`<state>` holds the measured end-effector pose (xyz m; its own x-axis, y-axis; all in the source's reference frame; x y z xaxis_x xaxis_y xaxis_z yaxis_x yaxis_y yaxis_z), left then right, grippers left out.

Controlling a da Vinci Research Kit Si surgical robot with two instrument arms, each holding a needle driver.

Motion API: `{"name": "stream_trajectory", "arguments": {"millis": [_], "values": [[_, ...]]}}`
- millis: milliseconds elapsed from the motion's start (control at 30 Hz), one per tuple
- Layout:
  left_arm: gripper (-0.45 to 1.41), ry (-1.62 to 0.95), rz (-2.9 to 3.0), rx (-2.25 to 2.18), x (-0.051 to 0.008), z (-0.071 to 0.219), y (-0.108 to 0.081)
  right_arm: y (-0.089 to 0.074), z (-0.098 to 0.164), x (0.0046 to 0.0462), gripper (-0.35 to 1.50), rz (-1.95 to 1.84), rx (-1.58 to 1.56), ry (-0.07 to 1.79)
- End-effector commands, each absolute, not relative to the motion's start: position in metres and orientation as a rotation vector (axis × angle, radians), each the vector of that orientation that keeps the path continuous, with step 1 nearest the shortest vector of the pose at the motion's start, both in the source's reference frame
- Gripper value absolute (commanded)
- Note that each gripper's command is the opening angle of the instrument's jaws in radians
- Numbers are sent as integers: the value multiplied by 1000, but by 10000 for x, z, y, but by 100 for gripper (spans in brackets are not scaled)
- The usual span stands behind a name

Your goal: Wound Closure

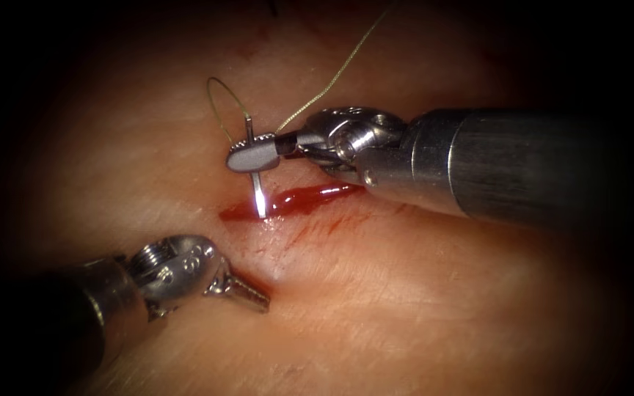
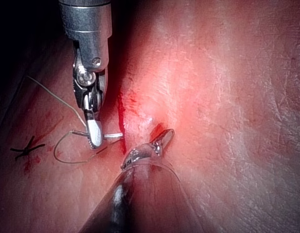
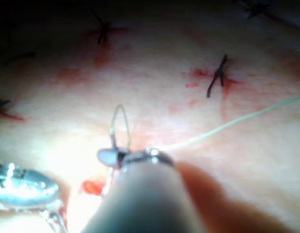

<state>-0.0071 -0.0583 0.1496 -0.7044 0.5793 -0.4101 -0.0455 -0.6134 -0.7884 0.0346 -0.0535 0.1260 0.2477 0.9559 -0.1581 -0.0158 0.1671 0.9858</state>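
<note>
One needle held near swaged end by right end effector, pinched crosswise at frame centre, tip already in tissue at cut's lower edge, out of sight. Thread looped above, trailing to upper right. Left end effector at lower left, pressed together, nothing held, tip resting near tissue below cut, probably as counter-support.

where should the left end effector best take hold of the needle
Probably the needle's tip, once it comes out below the cut next to the left end effector. Its tip is still hidden in the tissue below the cut, so come from the left end effector's side, below-left.
</note>
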Motion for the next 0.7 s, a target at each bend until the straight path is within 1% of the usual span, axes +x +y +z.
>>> {"name": "stream_trajectory", "arguments": {"millis": [33,700], "values": [[-13,-1119,2346,-946,-75,1503,-581,-532,1263,353,-35,927,1174,1073],[-20,-1119,2346,-946,-75,1504,-581,-548,1259,355,-35,917,1271,1014]]}}
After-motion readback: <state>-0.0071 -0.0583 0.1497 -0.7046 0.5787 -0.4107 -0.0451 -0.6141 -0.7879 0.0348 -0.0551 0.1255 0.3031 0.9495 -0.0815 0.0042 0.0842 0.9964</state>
